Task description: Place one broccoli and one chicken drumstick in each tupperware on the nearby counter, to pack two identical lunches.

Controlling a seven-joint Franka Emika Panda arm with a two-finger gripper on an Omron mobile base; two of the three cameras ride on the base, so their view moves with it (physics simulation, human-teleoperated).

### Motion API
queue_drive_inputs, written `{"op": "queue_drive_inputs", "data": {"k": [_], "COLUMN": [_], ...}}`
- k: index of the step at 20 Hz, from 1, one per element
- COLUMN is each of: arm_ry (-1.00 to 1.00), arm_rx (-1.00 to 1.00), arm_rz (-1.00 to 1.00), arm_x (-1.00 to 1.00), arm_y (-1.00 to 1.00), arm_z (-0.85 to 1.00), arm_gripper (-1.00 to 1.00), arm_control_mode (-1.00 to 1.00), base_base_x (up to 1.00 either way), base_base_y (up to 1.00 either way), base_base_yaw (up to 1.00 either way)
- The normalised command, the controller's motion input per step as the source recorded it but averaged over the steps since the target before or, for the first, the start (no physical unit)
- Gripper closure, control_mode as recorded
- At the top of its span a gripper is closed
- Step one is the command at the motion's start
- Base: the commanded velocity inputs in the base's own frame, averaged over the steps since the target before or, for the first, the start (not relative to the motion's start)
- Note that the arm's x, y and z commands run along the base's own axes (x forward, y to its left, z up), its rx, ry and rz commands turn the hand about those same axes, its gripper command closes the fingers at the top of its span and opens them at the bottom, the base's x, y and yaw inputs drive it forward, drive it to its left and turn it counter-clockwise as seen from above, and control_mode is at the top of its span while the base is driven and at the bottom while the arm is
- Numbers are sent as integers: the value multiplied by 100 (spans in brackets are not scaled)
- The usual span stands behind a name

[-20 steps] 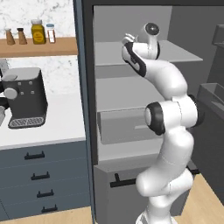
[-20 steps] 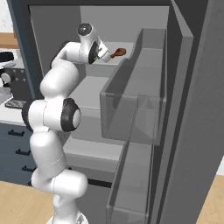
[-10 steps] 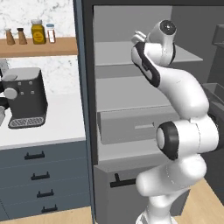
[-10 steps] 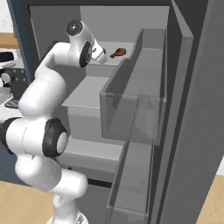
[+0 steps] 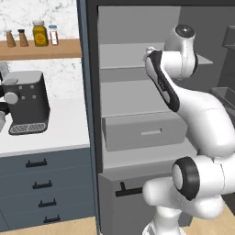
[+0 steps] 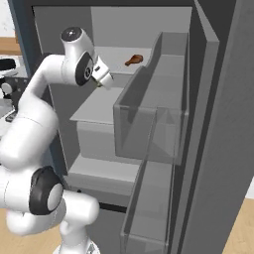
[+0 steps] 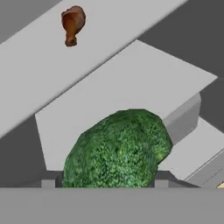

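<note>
From the hand camera a broccoli point(image 7: 117, 148) is sitting right between the fingers, so the gripper point(image 6: 102, 79) is holding it closed in. The right base view is giving little sign of that green, but it is showing a chicken drumstick point(image 6: 133, 60) lying alone on the upper fridge shelf point(image 6: 116, 54), well apart from the gripper, with bare shelf around it.
</note>
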Motion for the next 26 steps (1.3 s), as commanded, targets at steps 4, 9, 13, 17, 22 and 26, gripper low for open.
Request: {"op": "queue_drive_inputs", "data": {"k": [4,9,13,17,22,26], "arm_ry": [0,0,0,0,0,0], "arm_rx": [-7,-7,-1,0,0,0], "arm_rz": [0,1,11,4,0,0], "arm_x": [-100,-100,-100,-25,0,0], "arm_y": [0,0,0,0,0,0], "arm_z": [-100,-100,-100,-24,0,0], "arm_gripper": [100,100,100,100,100,100], "arm_control_mode": [-100,-100,-100,100,100,100], "base_base_x": [0,0,0,-75,-72,5], "base_base_y": [0,0,0,11,85,100], "base_base_yaw": [0,0,0,14,24,14]}}
